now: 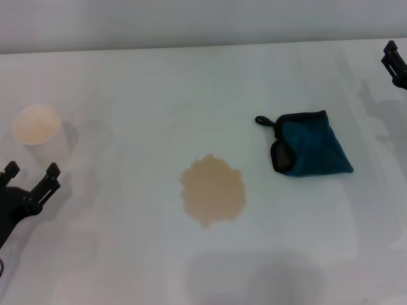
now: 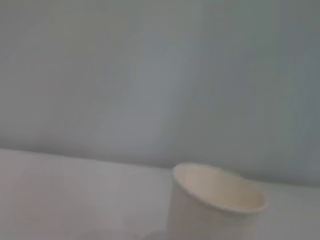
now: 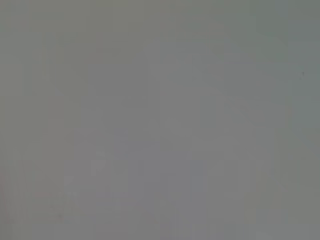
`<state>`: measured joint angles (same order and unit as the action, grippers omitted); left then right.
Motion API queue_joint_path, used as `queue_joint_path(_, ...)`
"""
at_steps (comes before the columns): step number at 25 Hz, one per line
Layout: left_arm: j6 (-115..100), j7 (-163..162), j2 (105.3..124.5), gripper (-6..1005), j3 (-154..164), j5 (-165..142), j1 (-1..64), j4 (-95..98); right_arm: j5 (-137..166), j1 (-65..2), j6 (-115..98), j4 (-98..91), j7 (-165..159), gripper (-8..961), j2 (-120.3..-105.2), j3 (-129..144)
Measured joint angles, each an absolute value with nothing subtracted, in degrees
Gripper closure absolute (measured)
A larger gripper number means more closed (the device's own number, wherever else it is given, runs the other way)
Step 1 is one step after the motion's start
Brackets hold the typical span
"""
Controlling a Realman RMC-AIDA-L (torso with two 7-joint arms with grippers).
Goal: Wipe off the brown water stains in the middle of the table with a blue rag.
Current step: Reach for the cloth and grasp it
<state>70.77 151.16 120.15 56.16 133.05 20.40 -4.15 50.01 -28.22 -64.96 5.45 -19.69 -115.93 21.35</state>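
The brown water stains (image 1: 213, 190) form one tan, ragged blotch in the middle of the white table (image 1: 159, 89). To the blotch's right and a little farther back lies the blue rag (image 1: 311, 149), folded, with black trim and a black loop at its left corner. My left gripper (image 1: 32, 170) is at the near left, open and holding nothing, well away from both. My right gripper (image 1: 395, 62) hangs at the far right edge of the head view, above and beyond the rag, partly cut off. The right wrist view shows only a plain grey surface.
A white paper cup (image 1: 37, 127) with a tan inside stands upright at the left, just beyond my left gripper. The cup (image 2: 215, 200) also shows at the lower right of the left wrist view. A pale wall runs behind the table's far edge.
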Motion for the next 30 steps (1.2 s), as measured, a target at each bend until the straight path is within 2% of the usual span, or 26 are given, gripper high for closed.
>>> queue_joint_path(10, 88.23, 151.09, 119.73, 106, 55.65, 137.93, 11.95, -4.3, 52.77, -28.2, -64.96, 3.89, -27.03, 127, -115.5, 24.77)
queue_joint_path(17, 89.05, 149.83, 119.3, 106, 55.63, 140.17, 10.57, -4.04, 64.52, -28.18, -64.73, -10.53, -53.98, 126, -114.87, 43.65)
queue_joint_path(20, 88.62, 149.61, 119.3, 106, 55.63, 140.2, 10.8, -4.04, 69.55, -27.98, -63.94, -18.77, -65.37, 128, -113.75, 53.53)
queue_joint_path(26, 88.54, 149.59, 119.33, 106, 55.63, 140.23, 11.23, -4.04, 85.55, -29.19, -62.93, -31.19, -89.34, 134, -110.49, 65.1)
queue_joint_path(30, 88.54, 149.59, 119.36, 106, 55.64, 140.27, 11.22, -4.04, 98.46, -31.92, -64.91, -35.2, -100.55, 135, -109.43, 67.02)
